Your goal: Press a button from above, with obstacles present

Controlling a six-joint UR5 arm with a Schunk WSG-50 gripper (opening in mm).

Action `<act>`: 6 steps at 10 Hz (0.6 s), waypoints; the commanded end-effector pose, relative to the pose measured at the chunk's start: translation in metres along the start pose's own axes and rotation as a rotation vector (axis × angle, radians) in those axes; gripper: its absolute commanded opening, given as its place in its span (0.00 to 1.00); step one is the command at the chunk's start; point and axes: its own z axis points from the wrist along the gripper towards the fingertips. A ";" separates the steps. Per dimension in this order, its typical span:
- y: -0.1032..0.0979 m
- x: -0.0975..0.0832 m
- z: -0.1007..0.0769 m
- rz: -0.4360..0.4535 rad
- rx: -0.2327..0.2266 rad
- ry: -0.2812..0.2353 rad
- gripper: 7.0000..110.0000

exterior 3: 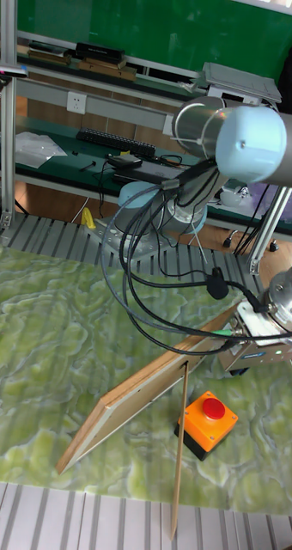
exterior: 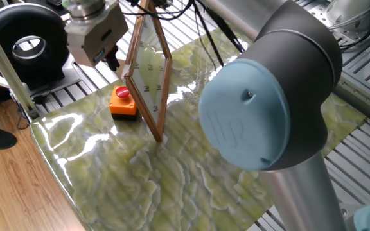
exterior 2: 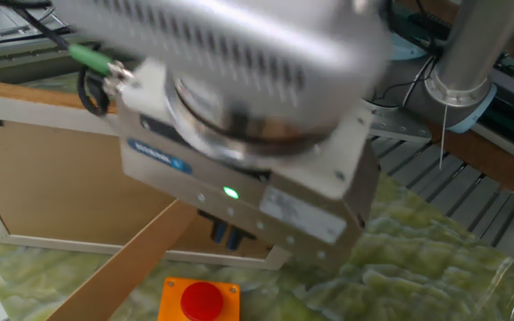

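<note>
The button (exterior: 123, 93) is a red cap on an orange box (exterior: 124, 106) with a black base, standing on the green marbled table beside the obstacle. It also shows as the red cap (exterior 2: 202, 300) and the button (exterior 3: 213, 407). The obstacle is a tall opaque panel (exterior: 148, 67) in a light wooden frame (exterior 3: 137, 391), leaning just right of the box. My gripper (exterior: 112, 62) hangs well above the button and slightly to its left. Its dark fingertips (exterior 2: 225, 234) sit together with nothing between them. In the tall fixed view the gripper (exterior 3: 242, 367) is up and right of the cap.
The table's edge (exterior: 50, 151) drops to a wooden floor at the left. A black round device (exterior: 27, 45) stands behind the table's corner. Cables (exterior 3: 146, 292) loop from the arm over the panel. The arm's big blue-capped joint (exterior: 255, 109) fills the right of one fixed view.
</note>
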 end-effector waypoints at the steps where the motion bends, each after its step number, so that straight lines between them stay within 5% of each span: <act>1: -0.002 -0.025 -0.013 0.030 -0.022 -0.126 0.00; 3: 0.003 -0.040 -0.022 0.052 -0.042 -0.208 0.00; 6: 0.000 -0.025 -0.036 0.066 -0.032 -0.212 0.00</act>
